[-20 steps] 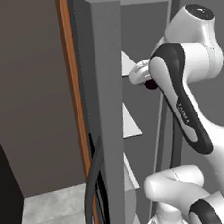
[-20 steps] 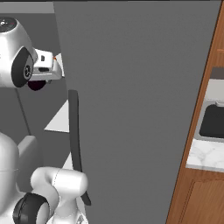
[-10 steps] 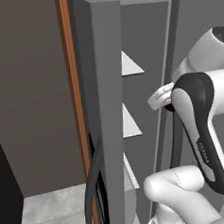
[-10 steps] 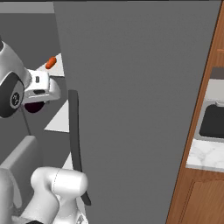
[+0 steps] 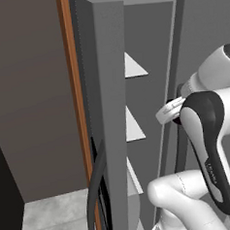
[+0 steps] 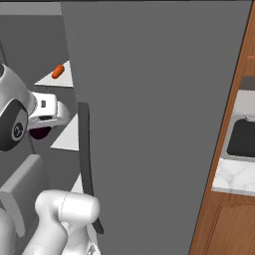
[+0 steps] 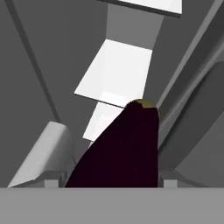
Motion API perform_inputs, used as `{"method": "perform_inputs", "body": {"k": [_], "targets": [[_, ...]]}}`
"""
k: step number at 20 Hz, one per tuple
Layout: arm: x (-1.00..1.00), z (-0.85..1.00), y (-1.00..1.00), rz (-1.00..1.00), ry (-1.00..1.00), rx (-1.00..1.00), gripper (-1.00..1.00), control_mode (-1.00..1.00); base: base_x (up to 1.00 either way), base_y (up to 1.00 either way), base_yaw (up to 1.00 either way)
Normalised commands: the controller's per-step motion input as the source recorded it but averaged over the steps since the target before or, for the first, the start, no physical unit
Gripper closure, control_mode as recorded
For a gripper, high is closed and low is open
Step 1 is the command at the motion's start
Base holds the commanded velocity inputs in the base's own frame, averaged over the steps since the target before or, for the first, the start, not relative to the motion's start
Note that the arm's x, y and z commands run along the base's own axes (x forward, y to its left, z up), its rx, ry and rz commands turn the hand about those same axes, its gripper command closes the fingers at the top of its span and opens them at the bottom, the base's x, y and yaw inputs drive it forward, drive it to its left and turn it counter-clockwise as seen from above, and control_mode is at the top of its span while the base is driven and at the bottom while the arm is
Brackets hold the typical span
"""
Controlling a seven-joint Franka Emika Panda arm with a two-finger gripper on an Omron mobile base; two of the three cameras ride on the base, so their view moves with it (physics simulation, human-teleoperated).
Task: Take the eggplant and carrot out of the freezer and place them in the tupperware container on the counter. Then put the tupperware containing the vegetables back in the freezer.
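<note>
Withdrawn rightward and lower over the last second, away from the freezer (image 5: pixel 110 88) shelves, with the eggplant (image 7: pixel 120 148) carried along. Gripper (image 6: pixel 44 125) clenched on the eggplant: in the hand view, dark purple-black body filling the space between the fingertips, yellowish stem end pointing away from the camera toward the white shelves (image 7: pixel 118 72). From the right base, eggplant seen as a dark rounded lump hanging just under the white hand, in front of the open freezer interior and left of the long dark curved door handle (image 6: pixel 87 164). From the left base, hand (image 5: pixel 171 110) partly hidden behind the arm's dark forearm link, level with the middle shelf. Carrot (image 6: pixel 58 71) lying on an upper white shelf inside the freezer, above and just right of the hand, well apart from the eggplant. Freezer door (image 6: pixel 154 114) standing open. Marble table (image 6: pixel 233 175) with a dark sink basin (image 6: pixel 243 137) visible at far right, over brown wooden cabinets (image 6: pixel 226 224).
</note>
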Motion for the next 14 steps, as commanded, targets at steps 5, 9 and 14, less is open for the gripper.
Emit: {"method": "perform_inputs", "body": {"k": [5,9,14], "targets": [[-0.02,-0.02,0.0,0.0,0.01,0.0,1.0,1.0,-0.42,0.0,0.0],[0.0,0.0,0.0,0.0,0.0,0.0,1.0,1.0,-1.0,-0.12,-0.03],[0.0,0.0,0.0,0.0,0.0,0.0,1.0,1.0,-0.68,-0.54,-0.24]]}}
